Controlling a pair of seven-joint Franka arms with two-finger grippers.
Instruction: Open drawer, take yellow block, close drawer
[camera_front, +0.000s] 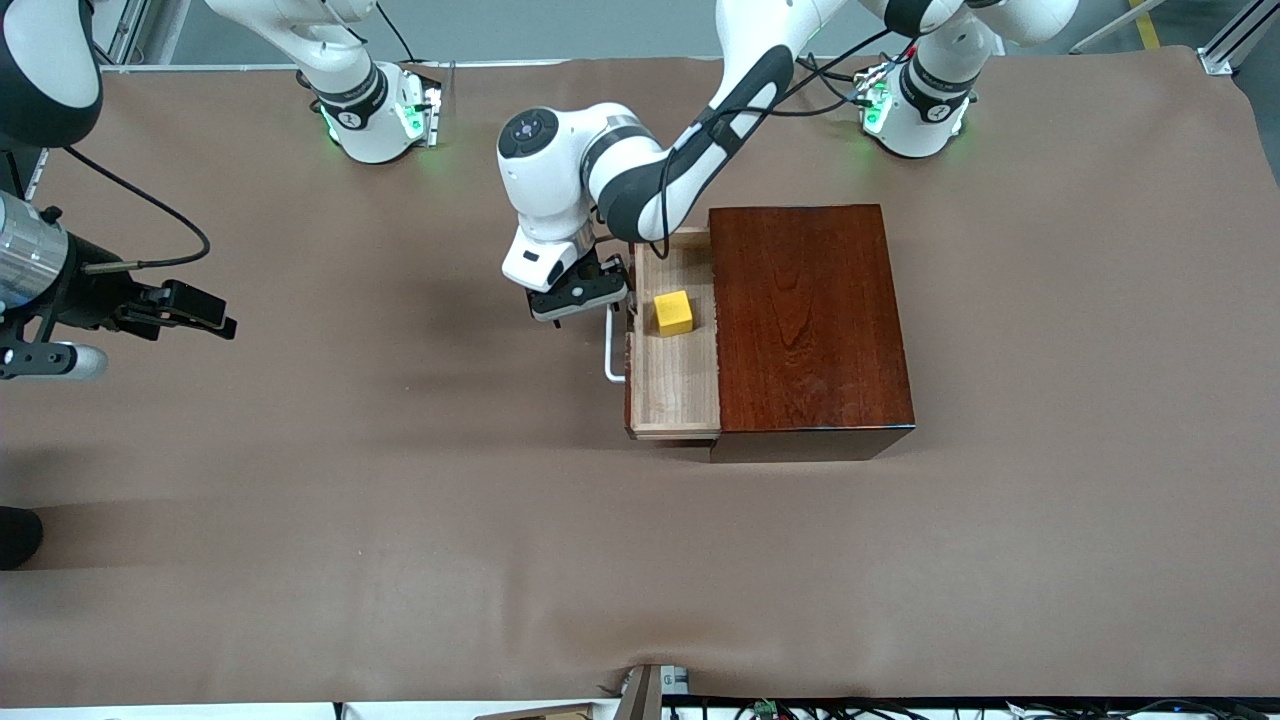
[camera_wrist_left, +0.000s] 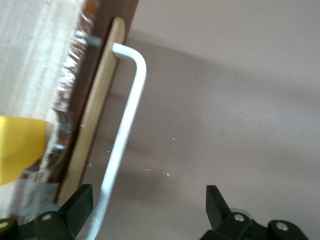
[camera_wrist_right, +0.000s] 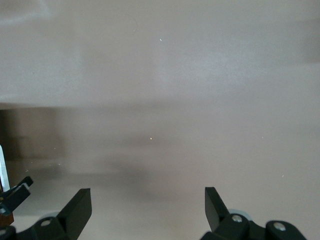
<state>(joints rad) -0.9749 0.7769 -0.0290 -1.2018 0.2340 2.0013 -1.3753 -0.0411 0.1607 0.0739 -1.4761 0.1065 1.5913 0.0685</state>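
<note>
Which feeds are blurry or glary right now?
Front view: sharp, mild sheen on the wooden box. Left wrist view: soft; white handle, drawer edge and yellow block smeared. Right wrist view: hazy brown table with broad shadow bands.

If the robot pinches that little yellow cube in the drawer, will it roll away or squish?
Probably neither. The yellow block has flat faces and sits flat in the open drawer, so it should stay put. It looks solid and small, likely light. The left hand is open by the handle.

Brown cloth-covered surface (camera_front: 400, 520), one box on it.
Dark reddish-brown wooden box (camera_front: 805, 320) sits directly on surface, center-right of frame, slightly above middle; cloth wrinkled near bottom edge.
</note>
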